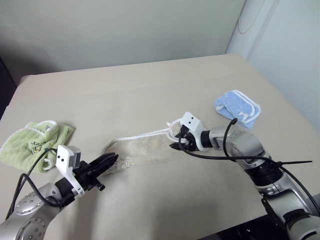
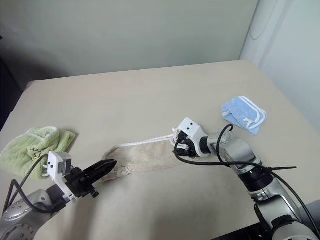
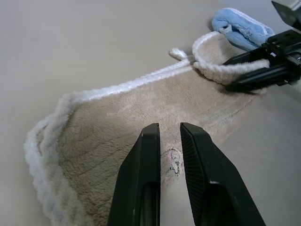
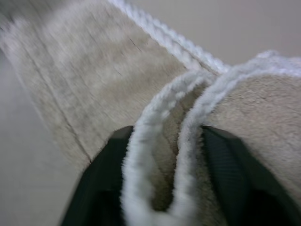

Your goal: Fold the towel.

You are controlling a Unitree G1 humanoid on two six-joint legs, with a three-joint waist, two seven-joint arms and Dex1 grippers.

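The towel [image 1: 145, 150] lies mid-table as a narrow beige strip, already doubled lengthwise, its long axis running from your left gripper [image 1: 111, 161] across to your right gripper [image 1: 179, 144]. White corded edging [image 3: 136, 82] follows the far long side and curls into a loop at the right-hand end.

Right gripper sits at that end, fingers spread, with the doubled corded edge lying between them in the wrist view; cloth is there but not pinched, so judge it as let go or nearly so.

Left gripper hovers at the opposite end, fingers [image 3: 143, 179] nearly together with a thin gap, nothing between them. The towel surface and its small dark embroidered mark [image 3: 171, 162] lie just beyond the tips.

Each arm is nearest its own end. Next fold, as I read it, carries one short end along the strip toward the other; you'd need a fresh grip first.

Green towel [image 1: 32, 144] lies near the left arm, blue towel [image 1: 239, 108] beyond the right arm. Both are apart from the strip, neither in the fold path. Table [image 1: 125, 90] is otherwise bare tan.
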